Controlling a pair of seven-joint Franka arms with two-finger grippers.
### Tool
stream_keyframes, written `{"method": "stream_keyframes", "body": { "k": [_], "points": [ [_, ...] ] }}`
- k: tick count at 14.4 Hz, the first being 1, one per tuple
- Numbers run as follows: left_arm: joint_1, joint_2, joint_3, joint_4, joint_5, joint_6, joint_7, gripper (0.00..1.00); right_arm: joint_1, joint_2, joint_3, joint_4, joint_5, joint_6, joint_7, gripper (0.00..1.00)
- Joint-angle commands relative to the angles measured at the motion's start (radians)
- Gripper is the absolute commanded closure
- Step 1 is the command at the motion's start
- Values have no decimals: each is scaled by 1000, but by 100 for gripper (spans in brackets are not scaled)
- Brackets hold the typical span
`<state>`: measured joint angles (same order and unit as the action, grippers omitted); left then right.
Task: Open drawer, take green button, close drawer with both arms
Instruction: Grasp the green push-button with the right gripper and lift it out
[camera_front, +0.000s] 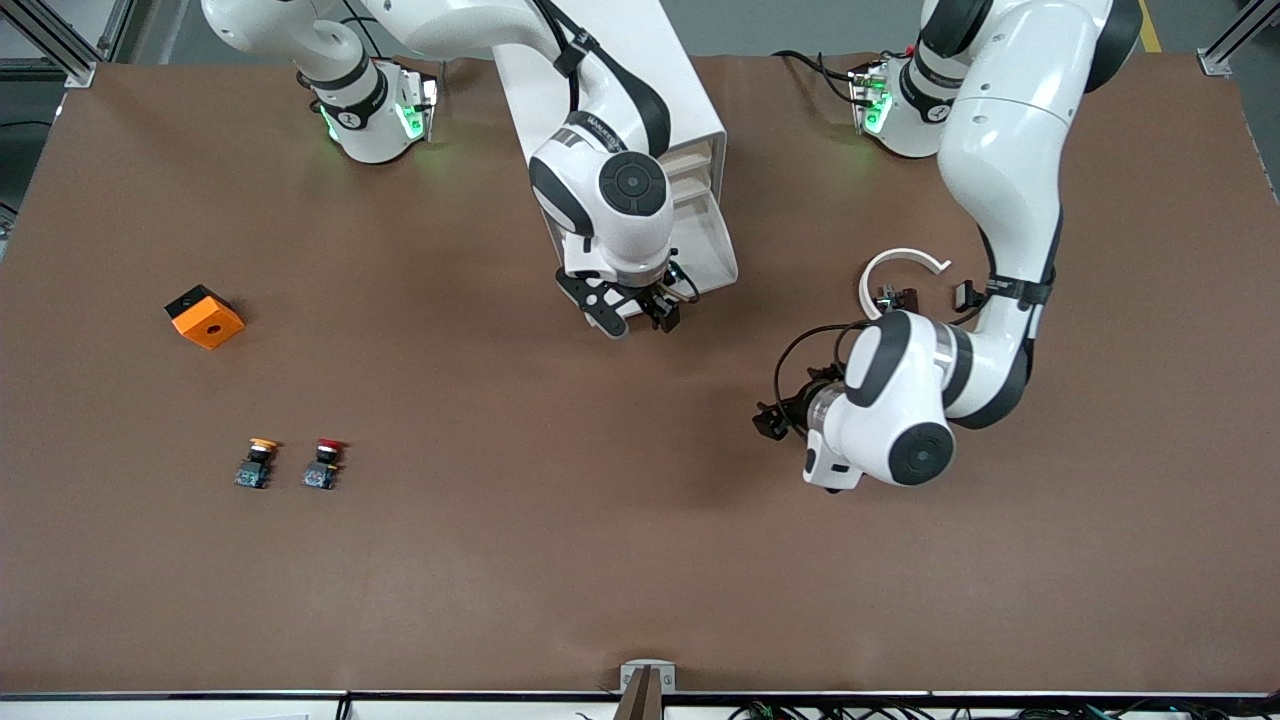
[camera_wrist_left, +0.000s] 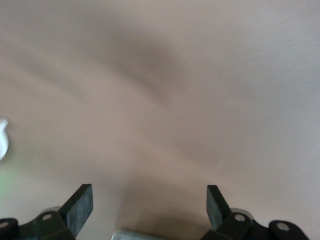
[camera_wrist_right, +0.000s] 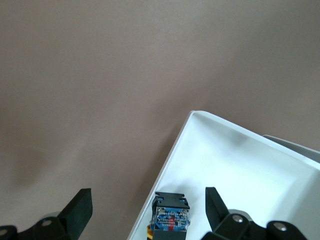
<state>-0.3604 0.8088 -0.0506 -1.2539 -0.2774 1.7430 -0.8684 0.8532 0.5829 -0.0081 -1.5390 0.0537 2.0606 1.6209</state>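
- 2 arms are shown. The right gripper (camera_front: 664, 308) is held over the front rim of the open drawer (camera_front: 708, 240), fingers (camera_wrist_right: 80, 207) spread wide and empty.
- The left gripper (camera_front: 775, 418) is hung over bare table (camera_front: 560, 560), bent at the elbow, fingers (camera_wrist_left: 80, 207) wide apart and empty.
- 1 button (camera_wrist_right: 170, 216) is seen in the drawer; its cap colour cannot be told.
- 2 other buttons are set side by side: yellow button (camera_front: 256, 462) and red button (camera_front: 324, 462).
- 1 orange block (camera_front: 204, 316) is placed toward the right arm's end.
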Motion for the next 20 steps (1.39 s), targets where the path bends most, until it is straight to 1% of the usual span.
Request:
{"method": "stream_keyframes", "body": {
  "k": [1, 3, 6, 12, 14, 18, 20],
  "points": [
    [-28, -11, 3, -18, 67, 122, 40, 0, 24, 28, -7, 20, 3, -7, 8, 0],
    [-52, -13, 3, -19, 141, 199, 43, 0, 29, 38, -7, 19, 3, -11, 7, 0],
    [-71, -11, 3, -24, 187, 291, 45, 0, 44, 44, -7, 19, 3, -11, 7, 0],
    [-109, 0, 3, -36, 233, 360, 43, 0, 64, 54, -7, 19, 11, -10, 17, 0],
    [-114, 1, 3, -56, 236, 385, 45, 0, 64, 54, -7, 19, 11, -10, 19, 0],
    [-115, 0, 3, -82, 238, 389, 45, 0, 66, 54, -7, 19, 11, -8, 19, 0],
    [-112, -10, 3, -105, 260, 403, 45, 0, 76, 54, -7, 20, 9, -8, 19, 15]
  ]
}}
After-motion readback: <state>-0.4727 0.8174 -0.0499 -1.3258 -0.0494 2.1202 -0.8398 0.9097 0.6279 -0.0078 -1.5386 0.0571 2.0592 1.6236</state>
